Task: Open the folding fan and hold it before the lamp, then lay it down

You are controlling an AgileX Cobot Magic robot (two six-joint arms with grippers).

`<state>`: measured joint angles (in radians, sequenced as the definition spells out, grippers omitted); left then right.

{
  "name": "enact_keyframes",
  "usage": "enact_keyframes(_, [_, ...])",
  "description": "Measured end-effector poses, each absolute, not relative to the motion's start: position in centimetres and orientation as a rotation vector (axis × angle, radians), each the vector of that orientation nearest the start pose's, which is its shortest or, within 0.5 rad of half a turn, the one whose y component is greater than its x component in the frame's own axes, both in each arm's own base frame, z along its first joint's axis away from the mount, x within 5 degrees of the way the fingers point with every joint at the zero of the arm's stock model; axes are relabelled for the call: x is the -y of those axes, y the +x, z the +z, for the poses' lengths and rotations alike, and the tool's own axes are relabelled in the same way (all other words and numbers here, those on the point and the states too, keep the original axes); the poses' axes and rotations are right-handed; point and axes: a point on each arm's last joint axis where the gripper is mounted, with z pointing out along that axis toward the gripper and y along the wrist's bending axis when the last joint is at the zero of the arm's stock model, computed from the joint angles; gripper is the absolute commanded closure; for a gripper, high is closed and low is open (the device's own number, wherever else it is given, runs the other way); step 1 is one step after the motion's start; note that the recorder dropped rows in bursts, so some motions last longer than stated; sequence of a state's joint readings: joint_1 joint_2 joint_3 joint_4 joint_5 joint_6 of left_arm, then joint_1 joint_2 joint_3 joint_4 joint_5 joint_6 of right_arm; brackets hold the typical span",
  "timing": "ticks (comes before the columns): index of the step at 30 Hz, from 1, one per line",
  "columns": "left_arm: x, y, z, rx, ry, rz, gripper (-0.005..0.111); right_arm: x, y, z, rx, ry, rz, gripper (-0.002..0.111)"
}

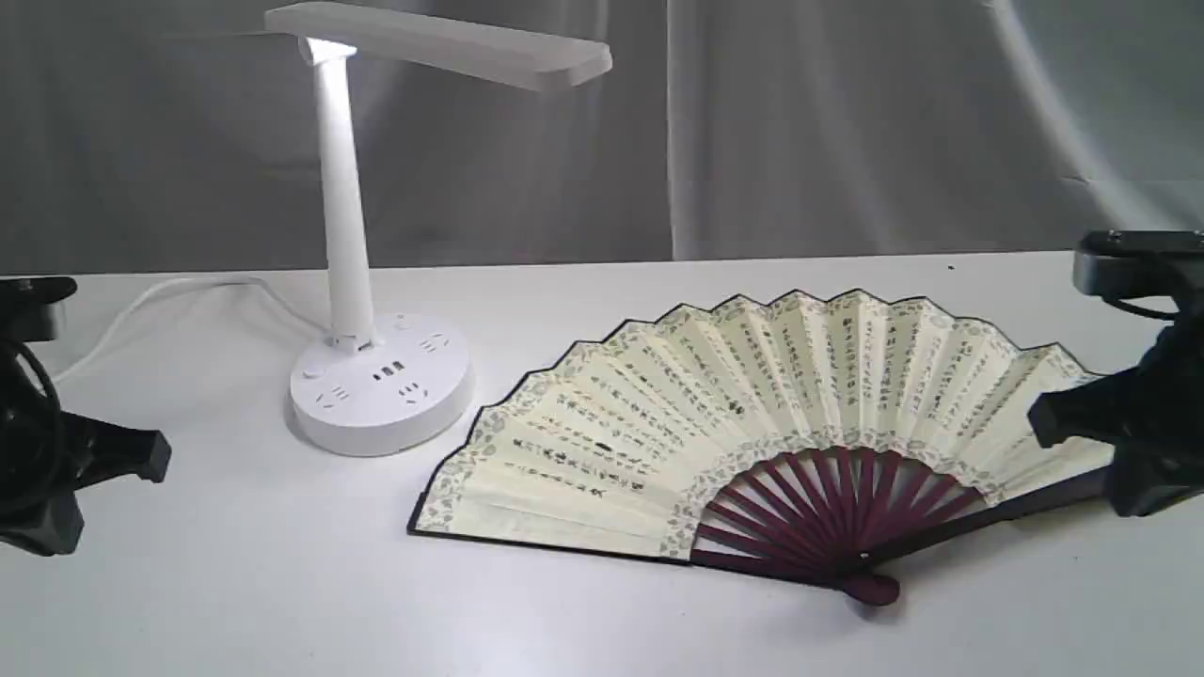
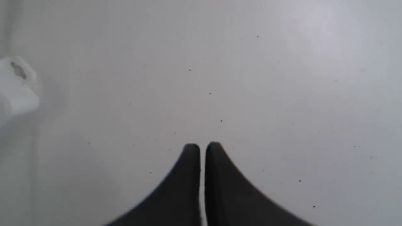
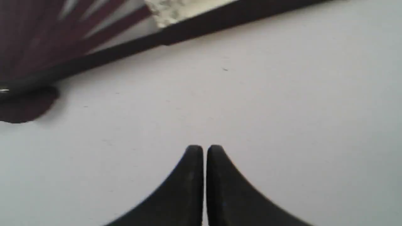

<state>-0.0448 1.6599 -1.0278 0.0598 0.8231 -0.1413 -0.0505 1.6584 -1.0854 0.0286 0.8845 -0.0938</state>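
Observation:
The folding fan [image 1: 752, 423] lies spread open and flat on the white table [image 1: 235, 583], cream leaf with black calligraphy, maroon ribs meeting at the pivot near the front. Its dark guard and ribs [image 3: 103, 37] show in the right wrist view. The white lamp [image 1: 353, 282] stands lit at the back left, its round socket base beside the fan's left tip. My right gripper [image 3: 204, 147] is shut and empty over bare table, close to the fan's right guard. At the far left edge my left gripper [image 2: 202, 145] is shut and empty, away from the fan.
The lamp's white cord [image 1: 169, 296] runs from the base toward the back left. A white plug-like piece [image 2: 17, 88] sits at the edge of the left wrist view. A grey curtain [image 1: 847, 122] hangs behind the table.

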Motion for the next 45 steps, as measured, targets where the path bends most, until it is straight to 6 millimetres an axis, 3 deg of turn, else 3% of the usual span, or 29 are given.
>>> enact_keyframes(9, [1.3, 30.7, 20.1, -2.933, -0.05, 0.054, 0.107, 2.2, 31.1, 21.6, -2.954, -0.013, -0.111, 0.108])
enact_keyframes(14, [1.3, 30.7, 20.2, -2.928, -0.05, 0.053, 0.107, 2.1, 30.5, 23.1, -2.905, -0.01, -0.113, 0.108])
enact_keyframes(23, [1.2, 29.1, 24.6, -2.791, -0.053, 0.037, 0.107, 2.0, 28.4, 26.4, -2.752, -0.022, -0.123, 0.108])
enact_keyframes(32, [1.0, 25.7, 30.6, -2.58, -0.051, 0.015, 0.107, 1.9, 25.5, 30.7, -2.598, -0.067, -0.145, 0.108])
enact_keyframes(45, [0.6, 17.4, 35.9, -2.208, -0.048, -0.024, 0.107, 1.6, 19.6, 36.3, -2.364, -0.057, -0.167, 0.108])
